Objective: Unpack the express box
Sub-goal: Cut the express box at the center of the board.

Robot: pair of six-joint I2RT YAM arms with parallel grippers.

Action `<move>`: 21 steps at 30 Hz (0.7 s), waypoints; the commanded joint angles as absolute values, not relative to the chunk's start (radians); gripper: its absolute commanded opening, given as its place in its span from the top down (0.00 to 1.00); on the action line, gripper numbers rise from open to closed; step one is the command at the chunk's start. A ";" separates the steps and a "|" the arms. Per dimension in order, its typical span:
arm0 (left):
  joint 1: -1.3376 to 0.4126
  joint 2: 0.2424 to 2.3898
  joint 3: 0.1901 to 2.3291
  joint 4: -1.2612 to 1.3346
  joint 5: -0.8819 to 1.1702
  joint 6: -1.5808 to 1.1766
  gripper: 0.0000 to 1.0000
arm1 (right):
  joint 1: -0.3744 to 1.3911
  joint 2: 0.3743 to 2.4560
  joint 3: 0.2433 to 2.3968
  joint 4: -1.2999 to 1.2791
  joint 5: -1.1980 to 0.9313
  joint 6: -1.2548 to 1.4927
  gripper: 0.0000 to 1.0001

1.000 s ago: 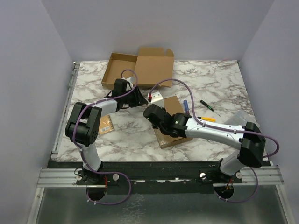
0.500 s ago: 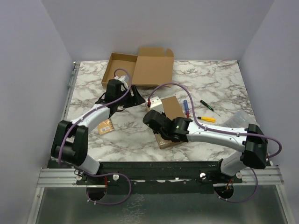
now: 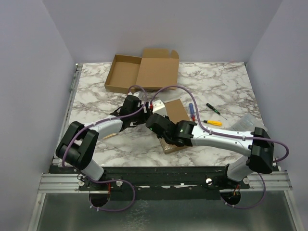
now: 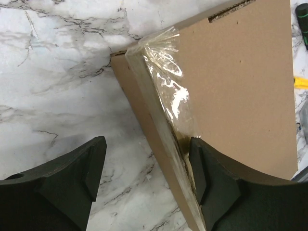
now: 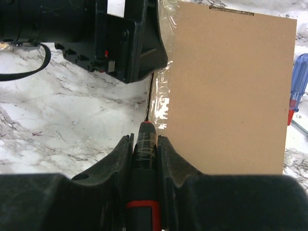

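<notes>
Marble table (image 3: 216, 82), bearing all items. Empty opened carton (image 3: 142, 71), well beyond both grippers, at the far side.

Express box (image 4: 240, 86), the task's thing: a flat, sealed cardboard mailer lying flat at mid-table. Its taped side edge runs between the jaws of the left gripper (image 4: 144, 149), which stand wide apart and hold nothing; one finger sits at that edge, the other over bare marble.

Right gripper (image 5: 144, 139): jaws closed on a black-and-red tool (image 5: 143, 192), whose tip points forward of the jaws to the taped seam.

Clear tape (image 4: 168, 82), wrinkled and glossy, wraps the corner ahead of the left jaws.

Handling, as judged: the box is probably light and fairly stiff, apt to slide on smooth marble; brace it by its side edges rather than the slick tape or crushable face.
</notes>
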State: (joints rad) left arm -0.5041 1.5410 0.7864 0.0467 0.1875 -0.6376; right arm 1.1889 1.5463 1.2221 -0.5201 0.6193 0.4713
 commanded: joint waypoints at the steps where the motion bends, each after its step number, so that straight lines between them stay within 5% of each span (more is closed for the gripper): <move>1: -0.503 1.591 0.771 0.098 0.050 -0.657 0.24 | 1.221 1.534 1.250 -0.575 0.612 0.516 1.00; 21: -0.492 1.639 0.739 0.092 -0.133 -0.630 0.23 | 1.439 1.439 1.205 -0.877 0.686 0.819 1.00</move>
